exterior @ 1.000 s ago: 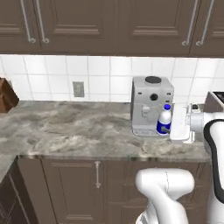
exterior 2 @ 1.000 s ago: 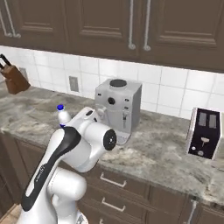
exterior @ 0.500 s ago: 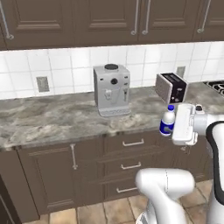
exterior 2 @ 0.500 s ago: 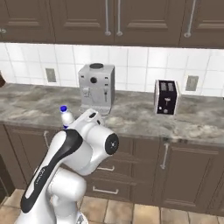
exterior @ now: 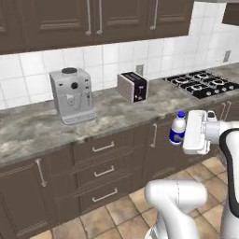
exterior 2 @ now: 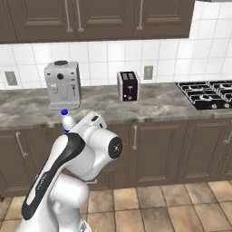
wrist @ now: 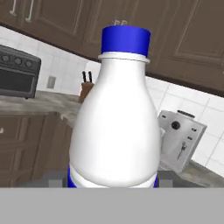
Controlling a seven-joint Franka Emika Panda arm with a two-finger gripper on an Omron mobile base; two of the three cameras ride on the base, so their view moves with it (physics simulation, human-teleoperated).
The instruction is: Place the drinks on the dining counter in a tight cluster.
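Right now our fingers [exterior: 179,135] pinch the white bottle [exterior: 177,129] low on its body, holding it upright in mid-air in front of the dark drawers [exterior: 105,168], well off the marbled surface [exterior: 42,128]. In the hand view the bottle [wrist: 116,122] stands close before the lens with its blue cap [wrist: 125,40] on top; our fingers show on either side of its base, and we also judge the grip from the left base view. A blue band shows at the bottle's lower edge, but we cannot read any writing on it. From the right base view our own arm covers most of the bottle [exterior 2: 67,122], leaving the cap and neck. On the surface stand a grey coffee machine [exterior: 72,95] and a toaster [exterior: 133,87], well apart, with a stove [exterior: 205,83] cut off at the frame edge.
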